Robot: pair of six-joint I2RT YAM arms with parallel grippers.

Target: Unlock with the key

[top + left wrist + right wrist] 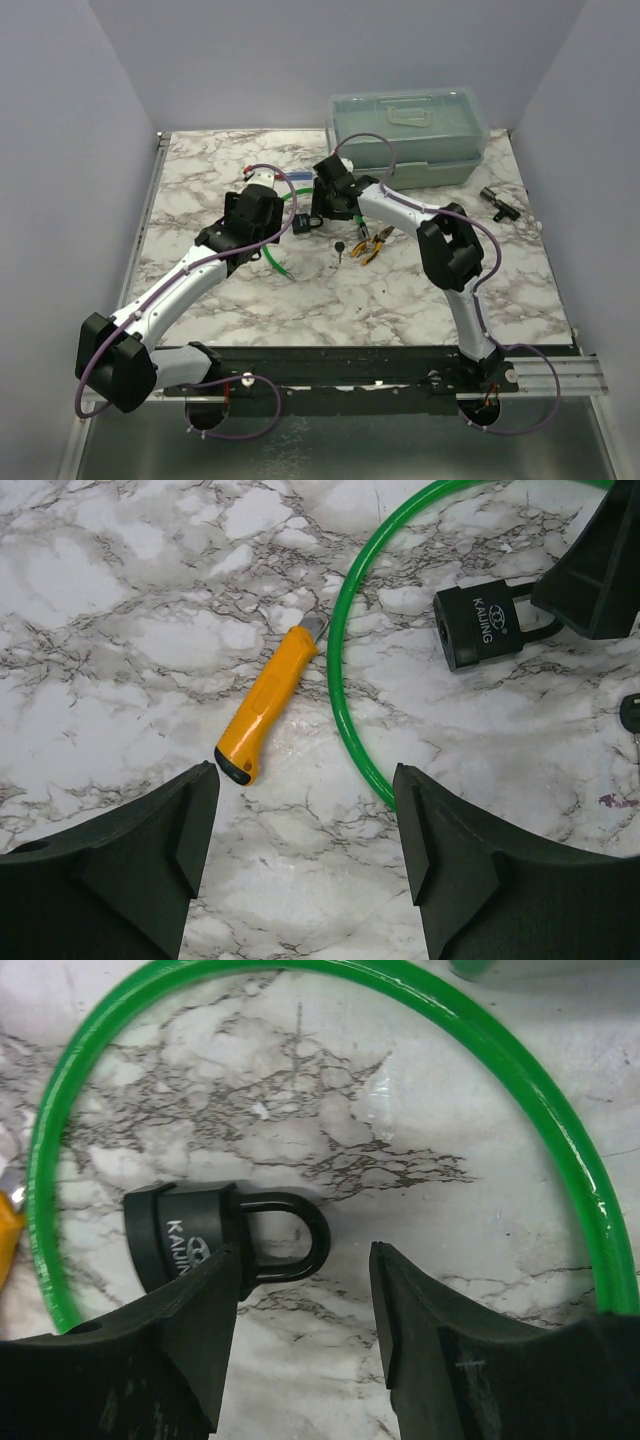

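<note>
Right gripper (305, 1320) spread wide, poised right over black padlock (215, 1235), shackle between fingertips; key (339, 247) untouched just beside; left gripper (305, 865) wide too.

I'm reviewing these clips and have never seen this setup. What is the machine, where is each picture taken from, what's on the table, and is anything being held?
Two white robot arms are bolted at the table's near edge, each ending in a two-fingered pincer. The wide picture looks down from above and behind them; the other two come from cameras on each wrist, so the dark shapes at the bottom are that arm's own fingers. On the marble table lie a black padlock, a green cable, an orange utility knife, yellow-handled pliers, a tiny key, and a pale storage box. Nothing is held: the left pincer and the right pincer are both open, the right one hovering over the padlock's shackle.
</note>
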